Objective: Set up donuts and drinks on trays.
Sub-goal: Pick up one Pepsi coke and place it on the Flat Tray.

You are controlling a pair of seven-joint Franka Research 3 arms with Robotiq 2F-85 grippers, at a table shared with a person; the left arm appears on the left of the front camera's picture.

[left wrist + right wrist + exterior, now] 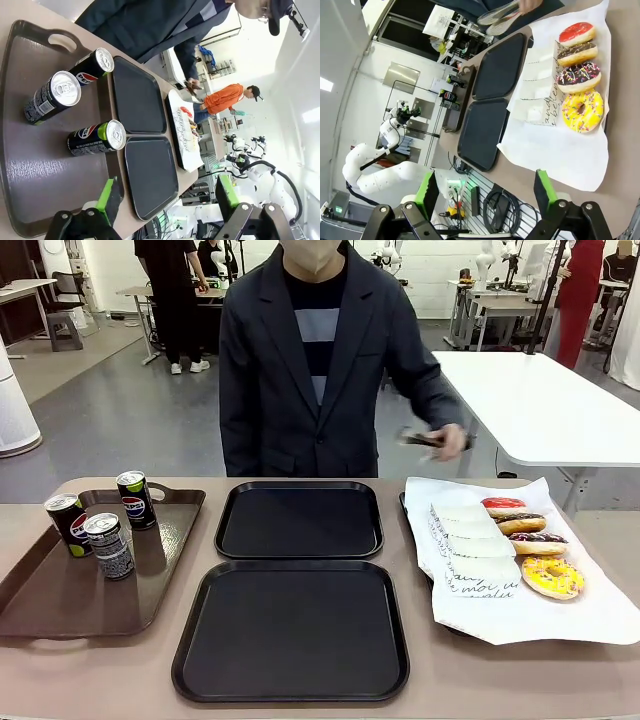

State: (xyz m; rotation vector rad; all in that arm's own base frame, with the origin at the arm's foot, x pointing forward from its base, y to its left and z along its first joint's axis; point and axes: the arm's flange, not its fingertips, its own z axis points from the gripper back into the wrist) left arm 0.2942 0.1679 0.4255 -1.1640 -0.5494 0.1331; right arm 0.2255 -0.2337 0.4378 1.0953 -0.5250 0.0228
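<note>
Looking across the counter [500, 685], you have four donuts in a row on a white paper sheet [570, 625] at the robot's right. The red-iced donut [503, 504] is farthest, then come the chocolate-topped donut [520, 522] and the sprinkled chocolate donut [538, 541], and the yellow-iced donut [552, 576] is nearest. White paper sleeves [478, 550] printed with black script overlap just beside them, on the side toward the middle.

Three slim, silver-topped cans stand upright on a long dark-brown tray [60, 600] at the robot's left: a black Pepsi can [135, 499] at the back, a second Pepsi can [68, 524] toward the outer edge, and a dark grey patterned can [108, 545] nearest.

Between the cans and the donuts lie two black square trays with raised rims, the far tray [299, 520] and the near tray [291, 630], one behind the other and nearly touching.

Across the counter, a person's hand [447, 443] holds tongs [418, 439] above the far edge of the paper.

Your left jaws stand wide apart. Their green pads [107, 192] rise from the bottom of the left wrist view, and all three cans stand beyond the fingertips, apart from both pads.

Your right jaws are also wide apart, and the donuts lie well beyond the right green pads [542, 187].
</note>
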